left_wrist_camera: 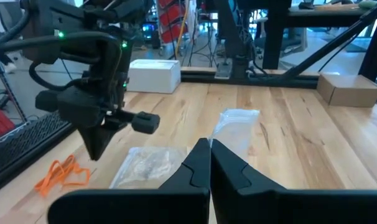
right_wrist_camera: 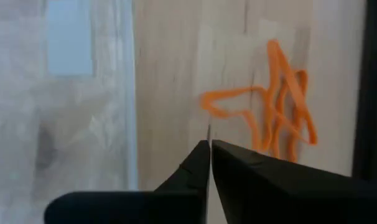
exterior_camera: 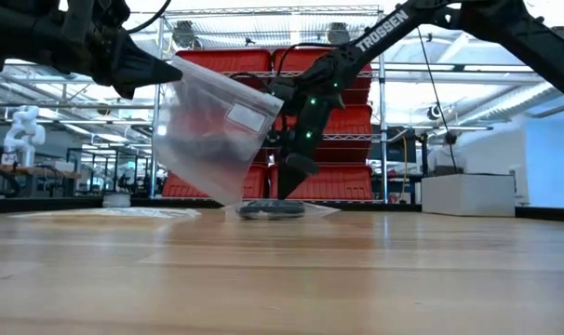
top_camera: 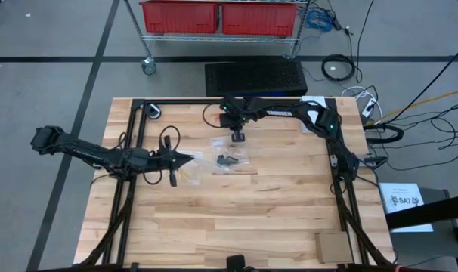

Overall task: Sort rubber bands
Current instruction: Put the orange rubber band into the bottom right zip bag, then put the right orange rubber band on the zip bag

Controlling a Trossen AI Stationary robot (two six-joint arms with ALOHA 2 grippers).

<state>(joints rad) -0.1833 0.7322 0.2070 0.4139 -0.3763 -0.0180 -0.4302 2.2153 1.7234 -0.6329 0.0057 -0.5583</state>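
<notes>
Orange rubber bands [right_wrist_camera: 282, 102] lie in a loose tangle on the tabletop [top_camera: 236, 219], just ahead of the right gripper [right_wrist_camera: 209, 144] and a little to one side of its line, near the tabletop's far edge. The right jaws are together with nothing visibly caught between them, so the tangle appears to sit beyond the tips rather than in them. The tangle's long axis runs roughly along the direction the jaws point. The right arm is clearly the nearer one. The left gripper [left_wrist_camera: 209, 144] is farther off toward mid-table, its jaws clamped on a corner of a clear plastic bag [exterior_camera: 212, 130] held up off the wood. Another clear bag [top_camera: 230, 160] lies flat beside it with dark bands inside. The orange bands look thin, flat and limp, several loops overlapping.
</notes>
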